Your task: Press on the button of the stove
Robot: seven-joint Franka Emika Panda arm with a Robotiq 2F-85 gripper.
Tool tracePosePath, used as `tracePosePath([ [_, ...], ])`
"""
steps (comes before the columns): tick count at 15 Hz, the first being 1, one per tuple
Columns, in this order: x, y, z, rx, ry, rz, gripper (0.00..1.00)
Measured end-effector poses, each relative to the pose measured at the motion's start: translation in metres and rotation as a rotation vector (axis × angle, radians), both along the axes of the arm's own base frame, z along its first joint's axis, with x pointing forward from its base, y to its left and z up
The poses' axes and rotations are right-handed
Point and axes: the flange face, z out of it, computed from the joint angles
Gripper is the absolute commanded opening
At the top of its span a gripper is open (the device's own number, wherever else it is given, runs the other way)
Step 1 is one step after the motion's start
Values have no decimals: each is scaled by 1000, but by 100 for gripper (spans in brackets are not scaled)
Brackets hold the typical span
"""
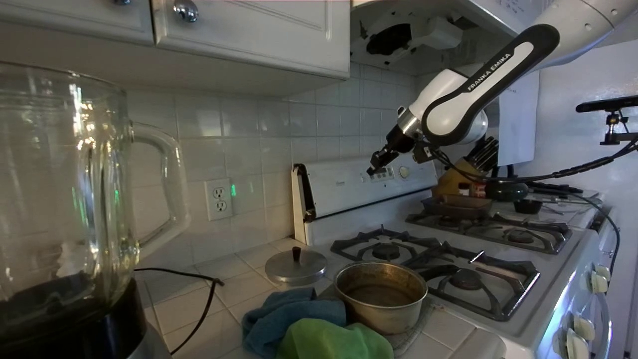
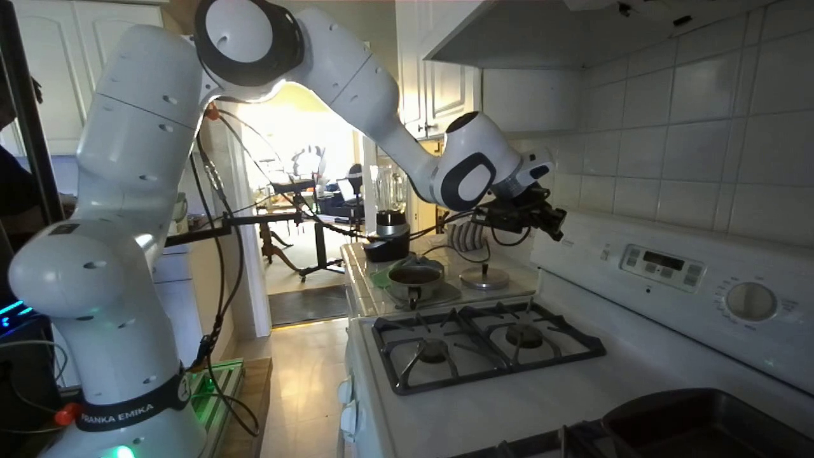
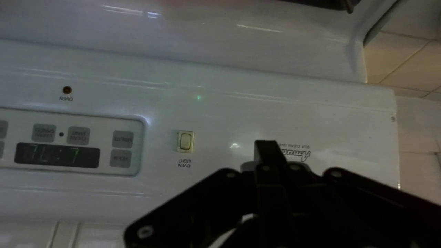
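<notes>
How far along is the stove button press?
Done: the black two-finger gripper is shut, near the back control panel of the white stove. In hand: apparently aiming; the gripper sits beside the cream rocker switch in the wrist view. Left: likely the press, given that gap.

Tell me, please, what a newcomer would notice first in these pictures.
Probably the large white robot arm with black trim, arching across an exterior view toward the white gas stove with black grates. Then the clear glass blender jar, large at the left of an exterior view. In the wrist view, a dark rectangular display with glowing green digits sits at left.
</notes>
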Motion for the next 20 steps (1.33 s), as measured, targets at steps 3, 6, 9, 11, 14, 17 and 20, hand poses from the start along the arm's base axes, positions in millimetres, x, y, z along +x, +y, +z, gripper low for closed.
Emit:
tracePosePath([
  [3, 10, -3, 0, -23, -27, -8, 0],
  [6, 20, -7, -4, -52, -42, -15, 0],
  [9, 28, -10, -8, -84, -52, -22, 0],
  [11, 33, -14, -10, -107, -58, -29, 0],
  [14, 39, -21, -13, -139, -65, -39, 0],
  [17, 44, -26, -17, -161, -67, -45, 0],
  [20, 47, -26, -24, -170, -64, -46, 0],
])
